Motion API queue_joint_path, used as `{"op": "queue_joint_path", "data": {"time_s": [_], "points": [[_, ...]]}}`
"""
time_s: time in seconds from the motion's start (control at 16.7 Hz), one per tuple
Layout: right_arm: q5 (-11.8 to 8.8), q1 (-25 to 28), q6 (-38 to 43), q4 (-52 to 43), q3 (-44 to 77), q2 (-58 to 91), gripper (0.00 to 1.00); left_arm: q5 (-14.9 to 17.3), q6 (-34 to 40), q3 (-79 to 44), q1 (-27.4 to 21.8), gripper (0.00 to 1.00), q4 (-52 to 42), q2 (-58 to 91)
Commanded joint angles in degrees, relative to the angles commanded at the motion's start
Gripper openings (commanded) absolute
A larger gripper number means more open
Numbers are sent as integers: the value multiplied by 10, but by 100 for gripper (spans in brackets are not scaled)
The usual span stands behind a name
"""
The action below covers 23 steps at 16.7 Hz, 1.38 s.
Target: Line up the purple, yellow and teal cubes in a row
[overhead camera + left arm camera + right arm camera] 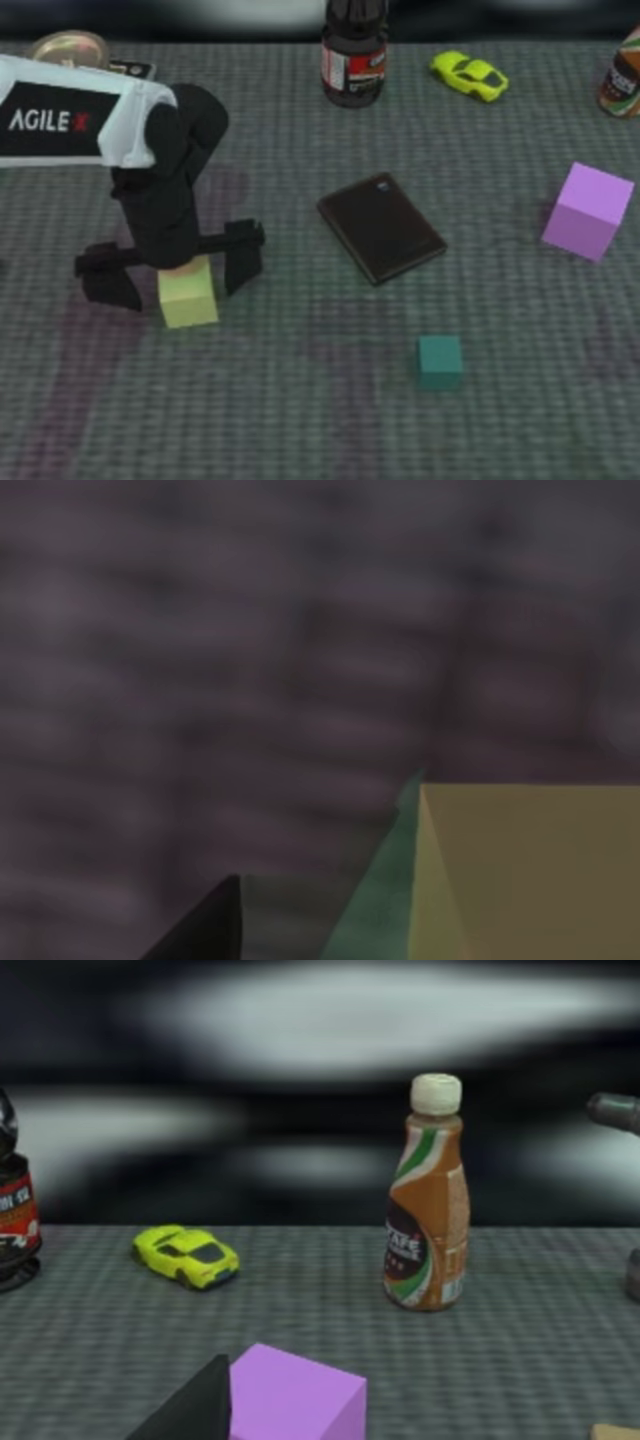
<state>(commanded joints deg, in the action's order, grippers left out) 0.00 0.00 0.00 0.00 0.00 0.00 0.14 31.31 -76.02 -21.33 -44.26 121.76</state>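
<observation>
The pale yellow cube (188, 292) lies at the table's left. My left gripper (178, 275) hangs over it, open, one black finger on each side of the cube and wider apart than it. In the left wrist view the yellow cube (530, 870) fills the corner beside one finger (210, 925). The small teal cube (439, 361) rests alone near the front middle. The large purple cube (588, 210) stands at the right. My right arm is out of the top view; its wrist view shows the purple cube (295, 1400) close beside one finger (195, 1410), set well off centre, so it is open.
A dark brown wallet (380, 227) lies in the middle, between the cubes. At the back stand a dark bottle (354, 50), a yellow-green toy car (469, 75) and a brown sauce bottle (622, 75). A round tin (68, 47) sits at the back left.
</observation>
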Motion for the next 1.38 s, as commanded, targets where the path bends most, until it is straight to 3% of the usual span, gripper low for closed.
{"op": "queue_joint_path", "data": {"time_s": [0.6,1.08,1.38], "points": [[0,0,0,0,0,0,100,0,0,0,0,2,0,0],[0,0,0,0,0,0,100,0,0,0,0,0,0,0],[0,0,0,0,0,0,100,-4,-5,-26,2,0,-51,-30]]}}
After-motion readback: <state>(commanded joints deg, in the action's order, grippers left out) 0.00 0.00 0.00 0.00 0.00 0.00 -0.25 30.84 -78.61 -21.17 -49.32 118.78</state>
